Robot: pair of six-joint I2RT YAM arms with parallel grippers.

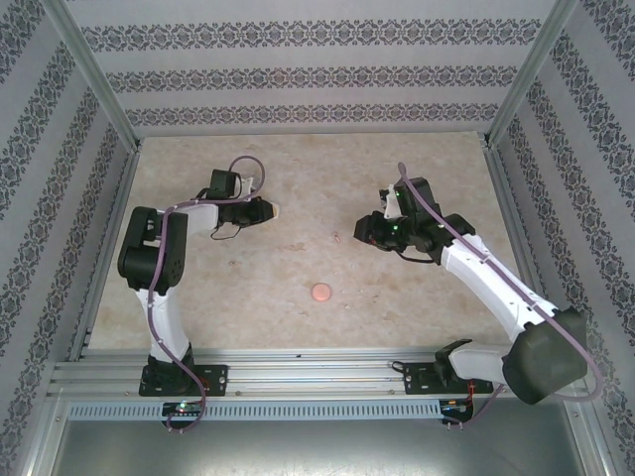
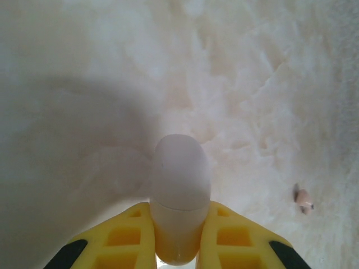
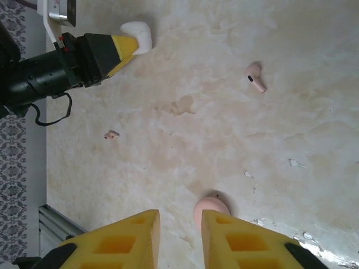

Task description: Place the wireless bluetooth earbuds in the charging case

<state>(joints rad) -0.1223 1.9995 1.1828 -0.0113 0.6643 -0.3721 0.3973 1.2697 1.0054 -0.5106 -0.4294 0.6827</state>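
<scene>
Top external view: a round pink disc (image 1: pixel 321 292) lies on the table (image 1: pixel 248 288) nearest the arm bases, between the two arms. In the right wrist view the right gripper (image 3: pixel 178 224) hangs well above the table, jaws partly apart and holding nothing. The pink disc lies beyond one fingertip, outside the gap. Farther on, an earbud (image 3: pixel 256 77) lies alone, well apart from both grippers. Beyond that, the left gripper (image 3: pixel 120 49) is clamped on the pale charging case (image 3: pixel 139 35), whose lid is down.
</scene>
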